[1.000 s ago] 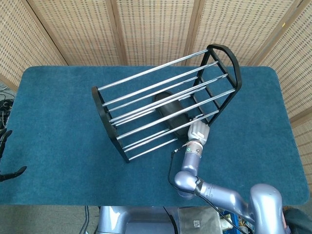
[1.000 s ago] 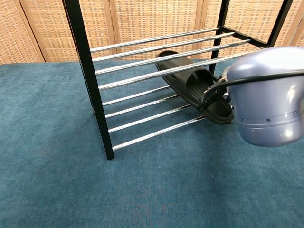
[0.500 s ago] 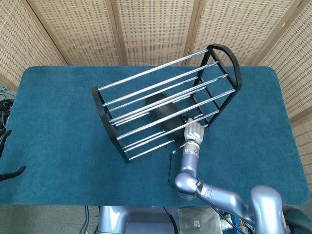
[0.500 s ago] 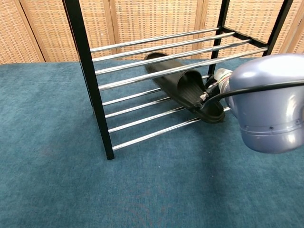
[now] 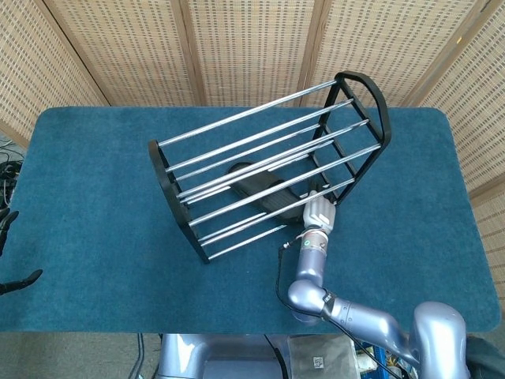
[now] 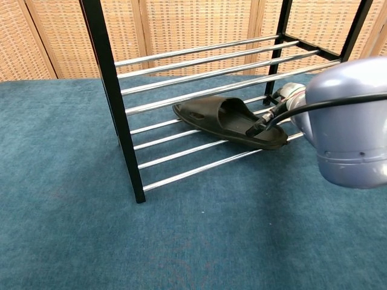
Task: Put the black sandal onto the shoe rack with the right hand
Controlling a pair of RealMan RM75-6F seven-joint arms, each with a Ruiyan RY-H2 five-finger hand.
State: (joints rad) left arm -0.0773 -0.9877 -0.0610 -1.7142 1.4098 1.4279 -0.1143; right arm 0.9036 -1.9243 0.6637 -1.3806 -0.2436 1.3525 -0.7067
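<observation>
Over the last second the black sandal [image 6: 227,121] swings round and drops: a moment ago it stood tilted with its toe pointing up into the rack, and now it lies nearly flat across the lower chrome bars of the shoe rack [image 5: 268,162], toe toward the black end frame and heel toward your right arm. From the head view the sandal [image 5: 256,185] sits inside the rack under the upper bars. Your right hand [image 5: 318,212] is at the heel end, just beside the front lower bars, but the arm's bulk hides the fingers in the chest view, so you cannot tell whether they pinch the heel or have let go. Judging by how it lies, placement looks nearly done; what seems left is drawing clear without dragging it off. Your left hand [image 5: 9,251] hovers by the tabletop's [image 5: 95,197] far left edge, fingers apart, holding nothing.
</observation>
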